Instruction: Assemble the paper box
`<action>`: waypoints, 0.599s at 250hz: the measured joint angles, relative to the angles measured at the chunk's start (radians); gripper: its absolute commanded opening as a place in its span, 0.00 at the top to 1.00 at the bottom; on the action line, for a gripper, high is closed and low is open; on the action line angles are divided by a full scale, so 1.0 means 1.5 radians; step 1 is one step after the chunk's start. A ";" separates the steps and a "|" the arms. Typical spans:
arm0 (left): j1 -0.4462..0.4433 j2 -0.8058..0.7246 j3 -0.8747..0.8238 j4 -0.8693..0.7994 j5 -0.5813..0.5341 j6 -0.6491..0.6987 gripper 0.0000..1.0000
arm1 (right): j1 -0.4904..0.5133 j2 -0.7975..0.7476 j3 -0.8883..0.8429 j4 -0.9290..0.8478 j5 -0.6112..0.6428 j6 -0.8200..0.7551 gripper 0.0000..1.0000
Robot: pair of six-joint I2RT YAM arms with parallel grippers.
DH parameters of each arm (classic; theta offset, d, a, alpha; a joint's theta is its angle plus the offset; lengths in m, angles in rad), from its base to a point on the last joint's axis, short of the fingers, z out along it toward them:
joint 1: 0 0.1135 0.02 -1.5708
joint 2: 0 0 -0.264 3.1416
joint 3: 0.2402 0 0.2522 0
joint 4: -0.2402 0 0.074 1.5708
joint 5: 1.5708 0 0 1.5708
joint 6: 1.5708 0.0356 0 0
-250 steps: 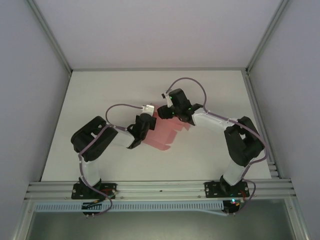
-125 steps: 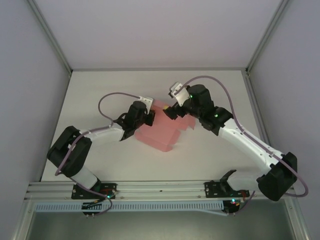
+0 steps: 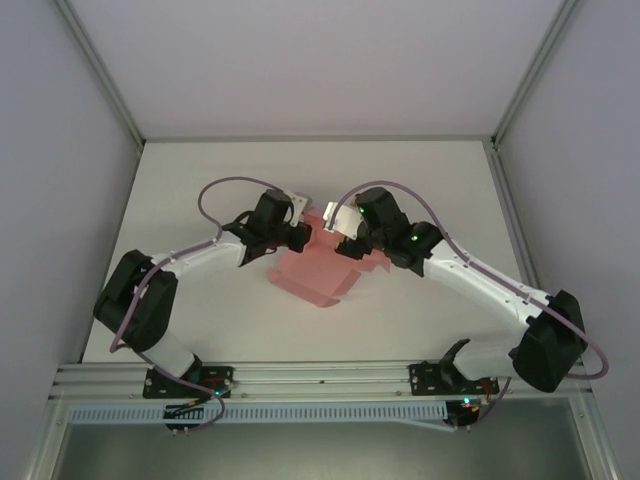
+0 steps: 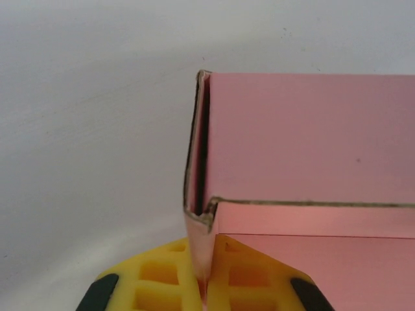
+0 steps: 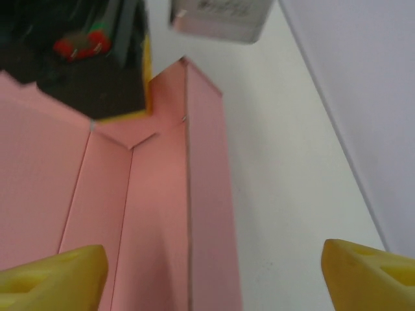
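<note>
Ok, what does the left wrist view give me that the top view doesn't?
Left wrist: up close, a doubled wall at the corner of the paper box, its thin flap pinched in the left tool. Top: both arms meeting over the box on the table, the right tool at its far edge. Shared: the pink box and left tool.

Plain pink paper box, yellow pincer fingertips, white table, black-and-white arms, purple cables

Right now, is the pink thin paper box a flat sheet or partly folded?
Partly folded: the pink thin paper box has a wall raised and doubled over at one corner, while other flaps lie spread flat.
</note>
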 measured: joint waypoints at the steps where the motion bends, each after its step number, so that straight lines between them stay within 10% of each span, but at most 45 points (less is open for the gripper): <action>1: 0.001 0.001 0.001 -0.001 0.001 0.000 1.00 | 0.000 0.001 -0.001 0.000 0.001 -0.004 0.26; 86: 0.006 0.029 0.026 -0.044 0.002 -0.012 1.00 | 0.017 0.056 -0.015 0.059 0.089 -0.070 1.00; 150: -0.020 0.083 0.102 -0.106 -0.144 -0.053 1.00 | 0.022 0.076 -0.010 0.061 0.104 -0.075 1.00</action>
